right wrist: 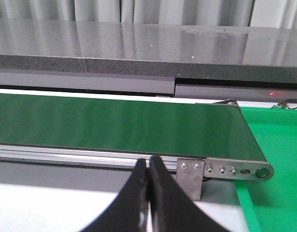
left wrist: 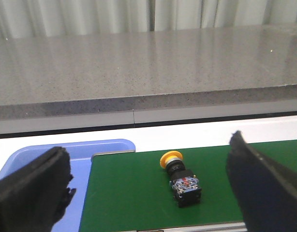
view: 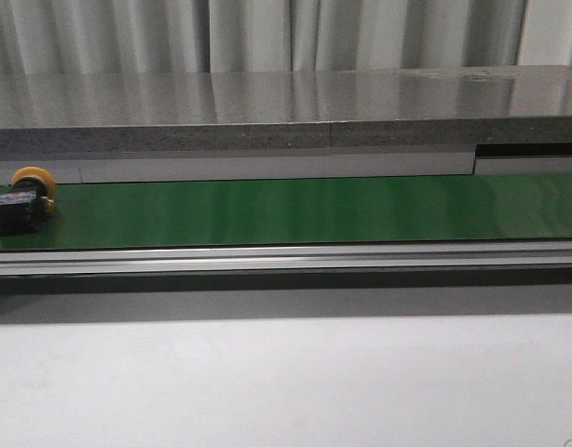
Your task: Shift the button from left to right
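Note:
The button (view: 21,198), with a yellow-orange mushroom cap and a black blocky body, lies on its side at the far left end of the green conveyor belt (view: 295,210). In the left wrist view the button (left wrist: 182,180) lies on the belt between and beyond my left gripper's (left wrist: 153,193) two black fingers (left wrist: 30,188), which stand wide apart and empty. My right gripper (right wrist: 148,166) is shut on nothing, its fingertips together in front of the belt's metal rail near the belt's right end. Neither gripper shows in the front view.
A grey stone ledge (view: 286,112) runs behind the belt. A blue tray (left wrist: 51,154) sits off the belt's left end. A bright green surface (right wrist: 279,159) lies past the belt's right end roller (right wrist: 235,170). A white table (view: 286,382) lies in front of the rail.

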Robot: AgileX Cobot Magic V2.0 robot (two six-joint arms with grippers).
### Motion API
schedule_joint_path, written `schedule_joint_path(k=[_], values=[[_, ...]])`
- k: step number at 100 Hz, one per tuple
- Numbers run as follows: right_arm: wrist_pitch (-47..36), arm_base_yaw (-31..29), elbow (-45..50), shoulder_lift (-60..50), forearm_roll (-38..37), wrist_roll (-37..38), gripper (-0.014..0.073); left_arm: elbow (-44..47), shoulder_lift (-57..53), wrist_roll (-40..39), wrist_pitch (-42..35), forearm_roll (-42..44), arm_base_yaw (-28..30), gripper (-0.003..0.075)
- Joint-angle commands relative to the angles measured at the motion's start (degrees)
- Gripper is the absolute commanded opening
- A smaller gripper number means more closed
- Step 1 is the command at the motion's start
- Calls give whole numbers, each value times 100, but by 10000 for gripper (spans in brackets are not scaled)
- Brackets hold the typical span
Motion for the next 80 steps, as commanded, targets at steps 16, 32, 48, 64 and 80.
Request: schedule_joint_path(k=[16, 32, 48, 64, 80], values=[[-445, -2, -89, -117, -22, 6, -68, 143, -704, -22, -513, 0, -54, 628], [-445, -2, -89, -117, -22, 6, -68, 143, -706, -22, -524, 0, -54, 627], [-445, -2, -89, -117, -22, 6, -68, 143, -706, -22, -514, 0, -54, 545], [-445, -2, -89, -117, -22, 6, -68, 143, -706, -22, -514, 0, -54, 313], [-477, -2, -89, -117, -22, 6, -68, 143, -706, -22, -514, 0, -54, 45]])
